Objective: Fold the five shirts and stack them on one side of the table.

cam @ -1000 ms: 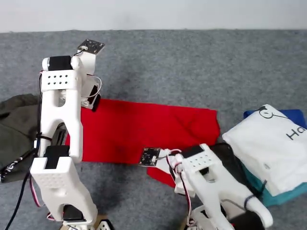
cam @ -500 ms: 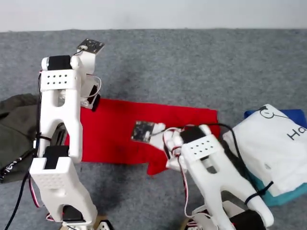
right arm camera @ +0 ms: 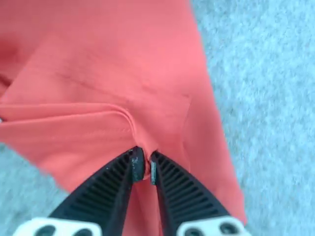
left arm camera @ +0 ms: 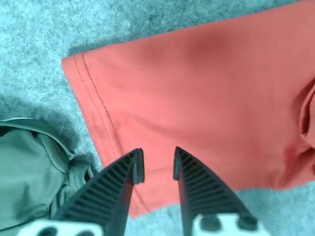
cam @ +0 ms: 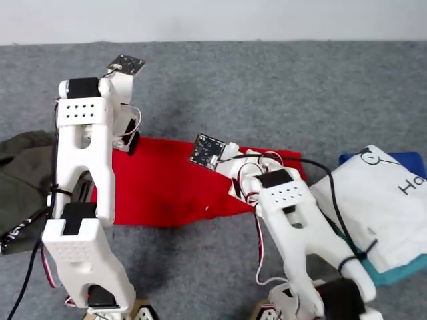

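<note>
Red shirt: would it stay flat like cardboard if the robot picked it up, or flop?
Probably flop: the red shirt bunches into soft folds where the right hand pinches it. It seems light, since one small pinch holds up a ridge of cloth. Pushed, it would likely wrinkle on the fuzzy grey table, not slide.

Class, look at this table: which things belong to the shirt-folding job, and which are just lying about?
Part of the job:
red shirt, pinched by the right gripper
left gripper, open over the red shirt's edge
green shirt
white shirt, stacked on a blue shirt and a teal shirt

Just there:
grey table cover
white wall behind
</note>
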`<state>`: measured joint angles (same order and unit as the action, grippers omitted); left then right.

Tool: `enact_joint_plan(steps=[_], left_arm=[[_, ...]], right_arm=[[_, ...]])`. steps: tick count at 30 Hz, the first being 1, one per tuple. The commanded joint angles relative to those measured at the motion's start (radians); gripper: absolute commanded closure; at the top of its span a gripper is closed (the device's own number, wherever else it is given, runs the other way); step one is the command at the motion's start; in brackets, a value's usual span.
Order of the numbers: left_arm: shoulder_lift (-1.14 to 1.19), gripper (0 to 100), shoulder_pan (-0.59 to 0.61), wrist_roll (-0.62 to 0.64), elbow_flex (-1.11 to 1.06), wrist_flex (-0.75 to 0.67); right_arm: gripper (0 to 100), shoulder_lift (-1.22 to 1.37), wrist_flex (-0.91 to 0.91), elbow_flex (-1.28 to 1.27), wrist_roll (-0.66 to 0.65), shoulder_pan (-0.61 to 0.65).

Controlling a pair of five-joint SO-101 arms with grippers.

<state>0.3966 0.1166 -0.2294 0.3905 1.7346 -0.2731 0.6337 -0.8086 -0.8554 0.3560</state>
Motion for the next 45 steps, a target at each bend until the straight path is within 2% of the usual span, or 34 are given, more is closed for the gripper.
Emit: enact_joint_plan(steps=[1, 3, 8, 15, 18, 21, 24, 26, 30, 34, 37, 45], left_arm=[[-0.054, 89, -0.009, 0.0, -0.021, 0.017], [-0.054, 89, -0.009, 0.0, -0.033, 0.017], [-0.054, 89, -0.009, 0.0, -0.033, 0.017], [-0.054, 89, -0.009, 0.0, -0.033, 0.017], [-0.054, 89, -0.009, 0.0, -0.033, 0.017], [-0.058, 89, -0.009, 0.003, -0.033, 0.017], [-0.064, 89, -0.005, 0.02, -0.031, 0.018], [-0.063, 89, 0.009, 0.077, -0.03, 0.02], [-0.055, 89, 0.087, 0.101, -0.031, 0.02], [-0.054, 89, 0.196, 0.169, -0.033, 0.018], [-0.034, 89, 0.25, 0.189, -0.044, 0.018], [0.187, 82, 0.235, 0.19, -0.035, 0.018]], right_arm=[[98.7, 0.054, -0.097, 0.035, 0.008, -0.015], [98.0, 0.093, -0.128, 0.037, 0.008, -0.016], [88.6, 0.168, -0.217, 0.038, 0.021, -0.039], [87.9, 0.206, -0.369, 0.04, 0.112, -0.062], [88.1, 0.203, -0.372, 0.064, 0.149, -0.062], [88.3, 0.171, -0.26, 0.146, 0.192, -0.093], [88.0, 0.107, -0.03, 0.264, 0.244, -0.136], [88.0, 0.064, 0.139, 0.354, 0.273, -0.168], [87.9, 0.012, 0.42, 0.494, 0.308, -0.217], [88.3, 0.004, 0.608, 0.511, 0.304, -0.179], [88.3, 0.002, 0.667, 0.486, 0.308, -0.131], [88.3, 0.001, 0.667, 0.474, 0.31, -0.11]])
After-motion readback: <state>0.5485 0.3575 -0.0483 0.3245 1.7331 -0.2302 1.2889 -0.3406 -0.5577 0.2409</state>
